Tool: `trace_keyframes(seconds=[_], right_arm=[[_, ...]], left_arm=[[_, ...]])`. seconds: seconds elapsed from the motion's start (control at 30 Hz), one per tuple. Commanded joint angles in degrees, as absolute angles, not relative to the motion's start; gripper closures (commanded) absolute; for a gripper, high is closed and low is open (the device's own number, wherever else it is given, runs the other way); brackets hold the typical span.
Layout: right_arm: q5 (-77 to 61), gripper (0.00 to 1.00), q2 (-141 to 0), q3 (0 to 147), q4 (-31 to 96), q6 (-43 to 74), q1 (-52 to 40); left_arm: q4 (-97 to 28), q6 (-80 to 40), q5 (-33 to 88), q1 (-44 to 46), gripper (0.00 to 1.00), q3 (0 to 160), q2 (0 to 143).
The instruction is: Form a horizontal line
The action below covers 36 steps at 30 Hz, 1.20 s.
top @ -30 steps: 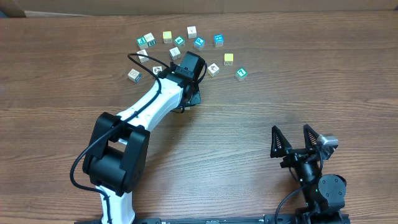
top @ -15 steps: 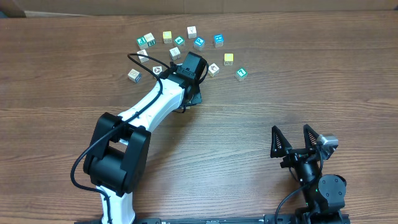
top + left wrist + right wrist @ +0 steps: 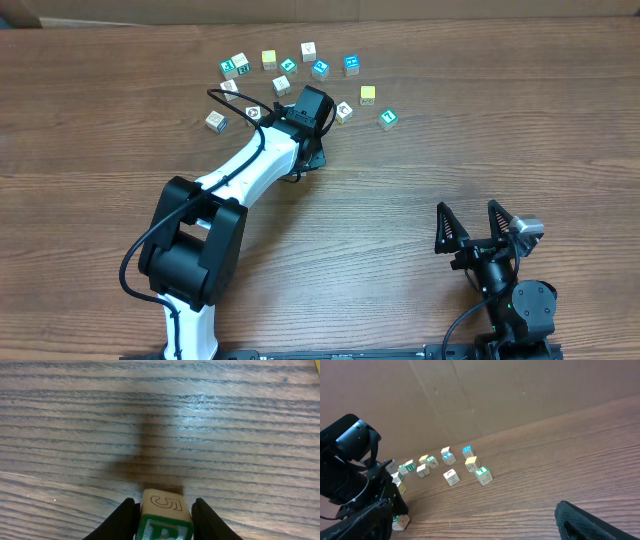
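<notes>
Left wrist view: the left gripper (image 3: 165,508) has its fingers close against both flanks of a pale cube with a white letter on a green face (image 3: 167,521); I cannot tell whether they pinch it or have let go. Overhead, that arm reaches toward the table's (image 3: 100,200) far edge, beside the scattered cubes (image 3: 281,85), which form no row. The right gripper (image 3: 466,212) stands spread wide at the near right corner.

Brown counter (image 3: 450,150) is streaked with dark wood grain. Small pale wooden cube (image 3: 165,505) is marked with an outlined 5 on top, green-framed face below. Black fingers (image 3: 122,519) noted. Yellow-topped cube (image 3: 368,94), teal-faced cube (image 3: 351,64) seen.
</notes>
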<state>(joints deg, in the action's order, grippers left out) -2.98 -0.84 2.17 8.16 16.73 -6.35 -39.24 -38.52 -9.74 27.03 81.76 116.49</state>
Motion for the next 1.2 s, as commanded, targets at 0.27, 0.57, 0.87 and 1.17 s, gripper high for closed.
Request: trace_keyframes(seconds=[0.27, 0.57, 0.87, 1.17], right_arm=[[-3.1, 0.00, -0.2, 2.0, 7.8, 16.9, -6.0], [-3.1, 0.00, -0.2, 2.0, 7.8, 16.9, -6.0], [-3.1, 0.00, -0.2, 2.0, 7.8, 16.9, -6.0], [-3.1, 0.00, -0.2, 2.0, 7.8, 16.9, -6.0]], left_arm=[[-39.2, -39.4, -10.9, 27.5, 0.62, 82.1, 117.4], [-39.7, -39.4, -10.9, 27.5, 0.61, 82.1, 117.4], [-40.5, -39.4, -10.8, 27.5, 0.66, 82.1, 117.4], [-40.5, -39.4, -10.4, 27.5, 0.65, 82.1, 117.4]])
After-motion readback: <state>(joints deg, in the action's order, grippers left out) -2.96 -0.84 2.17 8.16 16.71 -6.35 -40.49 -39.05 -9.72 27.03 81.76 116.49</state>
